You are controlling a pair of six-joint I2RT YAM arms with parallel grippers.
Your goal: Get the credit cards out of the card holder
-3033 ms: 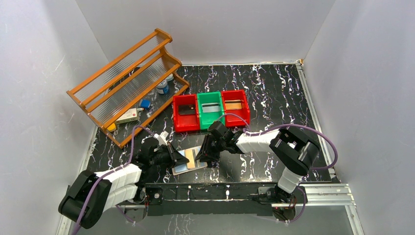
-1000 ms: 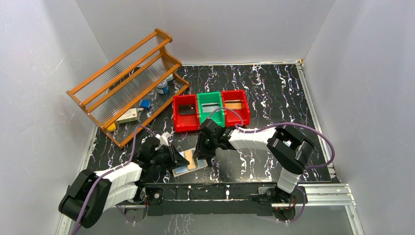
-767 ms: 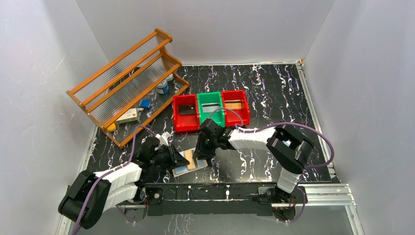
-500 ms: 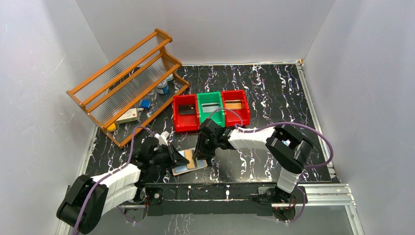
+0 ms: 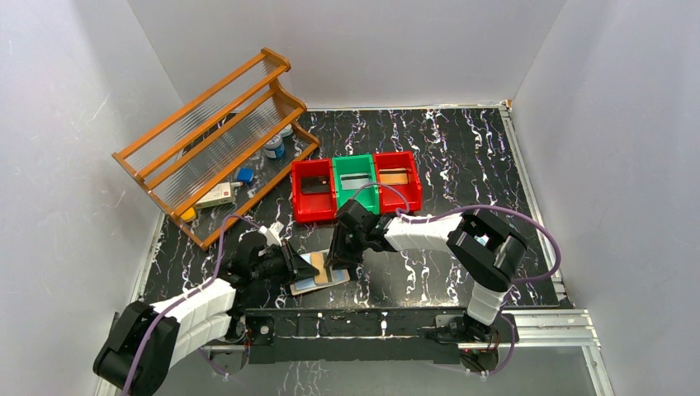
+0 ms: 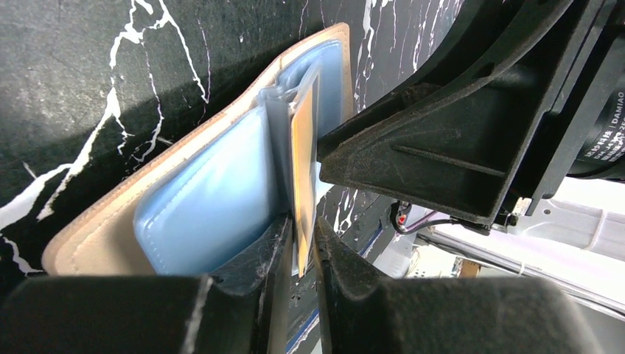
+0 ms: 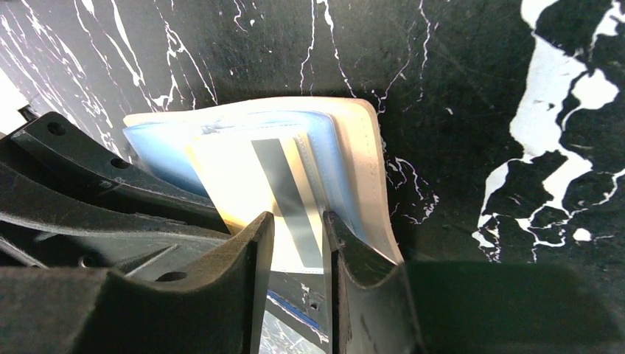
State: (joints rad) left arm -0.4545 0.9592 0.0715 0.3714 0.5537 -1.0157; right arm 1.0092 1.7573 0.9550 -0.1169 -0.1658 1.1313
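Tan leather with pale blue sleeves: the card holder (image 5: 320, 280) lies open on the black marbled table (image 5: 462, 165), close to the near edge and right between your two arms. In the left wrist view, an orange-gold card (image 6: 303, 147) stands on edge out of the middle sleeve. The left gripper (image 6: 301, 237) has its fingers nearly closed on that card's near end, one on each face.

The card's long axis runs front to back, across the line between the two grippers (image 7: 293, 230), so I judge the draw should go back along that line, toward your left arm, not up or sideways.

In the right wrist view, the right gripper sits low over the far half of the holder, jaws narrowly apart. The card's striped face shows through the gap, so it grips nothing. Whether its tips press on the holder, I cannot tell. If they do not, the holder may drag along with the card.

The left arm has the card; the right arm is best used as the hold-down.
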